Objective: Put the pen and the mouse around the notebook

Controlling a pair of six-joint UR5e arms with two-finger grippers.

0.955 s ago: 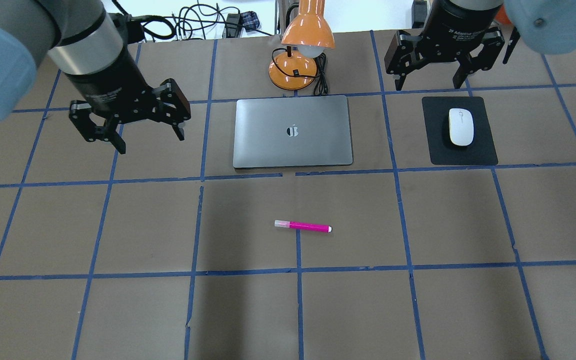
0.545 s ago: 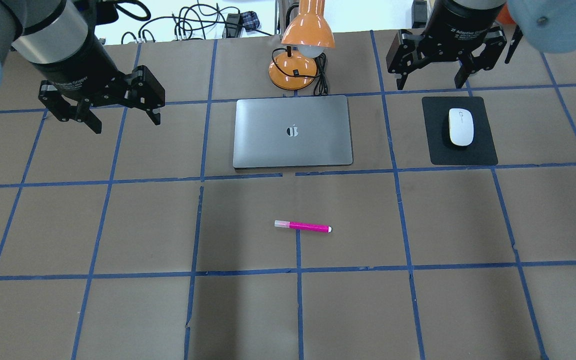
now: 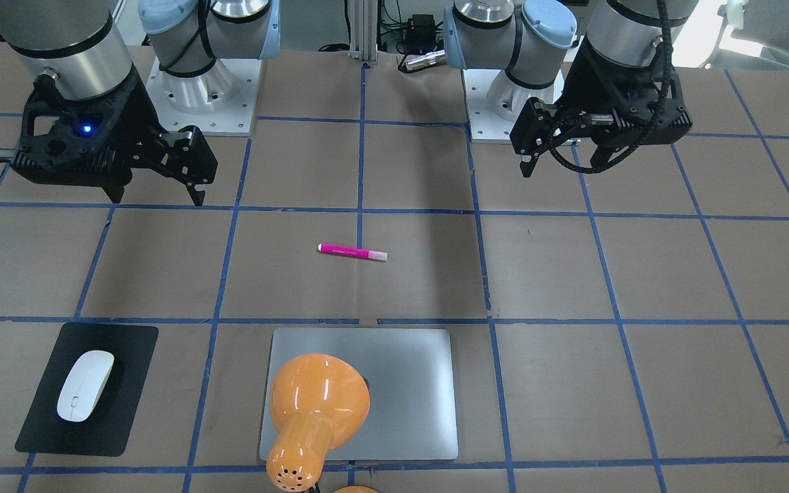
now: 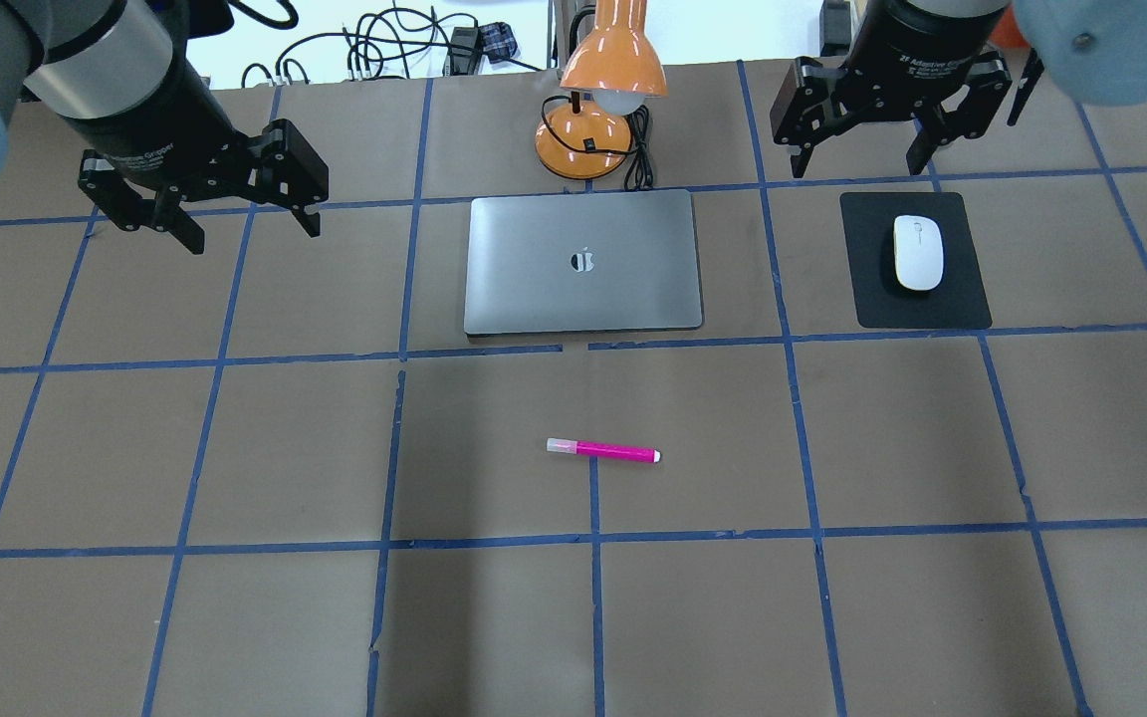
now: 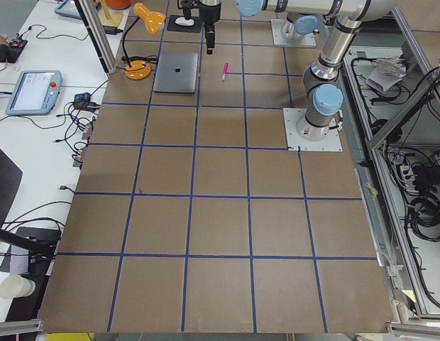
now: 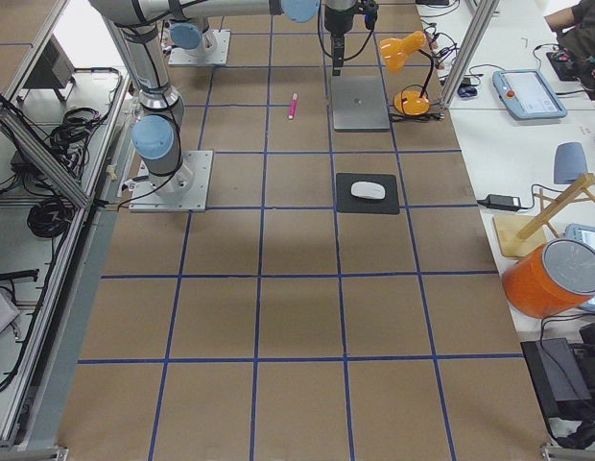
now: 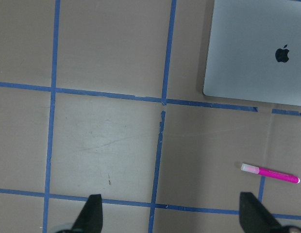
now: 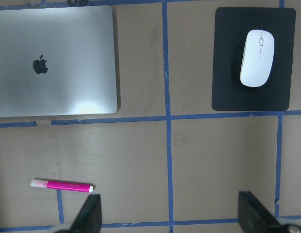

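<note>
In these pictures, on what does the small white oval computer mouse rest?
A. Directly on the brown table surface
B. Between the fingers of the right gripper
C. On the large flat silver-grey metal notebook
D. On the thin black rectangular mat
D: the small white oval mouse lies on the thin black rectangular mat, which is beside the silver-grey notebook and apart from it.

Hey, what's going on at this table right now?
Neither arm is handling anything. The left gripper and right gripper both hang open above the table, empty. The pen lies alone on the robot's side of the notebook. The mouse sits on a black mat to the robot's right of the notebook.
</note>
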